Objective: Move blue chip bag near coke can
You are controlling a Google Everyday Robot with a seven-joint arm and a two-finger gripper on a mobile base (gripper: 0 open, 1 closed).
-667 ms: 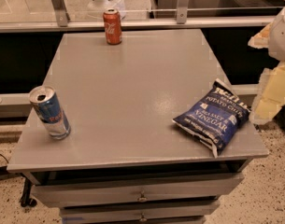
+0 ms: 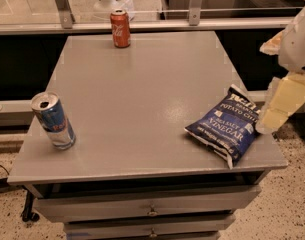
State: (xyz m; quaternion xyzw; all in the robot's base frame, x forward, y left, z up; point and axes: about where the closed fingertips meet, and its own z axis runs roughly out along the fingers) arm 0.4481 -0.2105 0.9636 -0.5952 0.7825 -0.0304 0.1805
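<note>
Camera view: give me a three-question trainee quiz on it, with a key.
1. Which can stands at the far edge of the table: the coke can or the blue can?
2. True or false: the chip bag touches the coke can.
3. Where is the claw? A. over the coke can. B. at the table's right edge, beside the chip bag. C. over the blue can.
Key: 1. The coke can. 2. False: they lie far apart, the chip bag near the front right. 3. B.
</note>
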